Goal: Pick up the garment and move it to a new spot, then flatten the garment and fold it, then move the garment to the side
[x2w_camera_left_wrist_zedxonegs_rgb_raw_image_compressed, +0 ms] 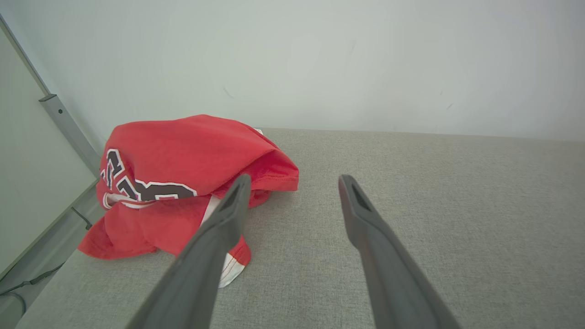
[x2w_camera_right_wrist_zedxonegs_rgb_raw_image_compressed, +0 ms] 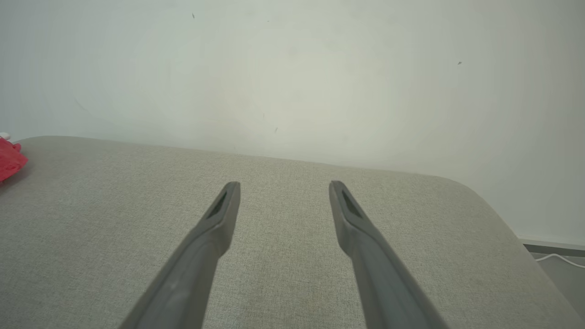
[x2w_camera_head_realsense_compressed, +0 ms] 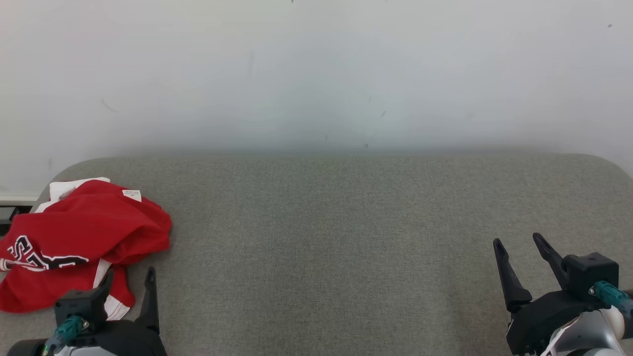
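Since the red garment (x2w_camera_head_realsense_compressed: 84, 232) lies crumpled at the far left end of the bench (x2w_camera_head_realsense_compressed: 346, 222), just ahead of my left end effector (x2w_camera_head_realsense_compressed: 129, 276), the pick-up falls to that side. Both end effectors stand released and empty. The left has its fingers spread just beside the heap, and the right end effector (x2w_camera_head_realsense_compressed: 518, 241) is well apart from it, over bare bench at the other end.

To do this well, I judge I should go for the thick fold on the heap's near right side, where the cloth bulges up, not the thin white-trimmed hem lying flat. A deep bite through several layers should keep it from slipping on the way to the middle. Lifting high enough to clear the trailing cloth would save dragging it.

Much is hard to read. The heap reaches the bench's left edge, and I cannot tell whether any of it hangs over, since the head view cuts off that side. I cannot tell sleeves from body or find the collar. The dark-and-white lettering (x2w_camera_head_realsense_compressed: 29, 254) is folded over and unreadable. My left finger hovers above the hem, not touching it. A small white label (x2w_camera_head_realsense_compressed: 131, 195) lies on top.
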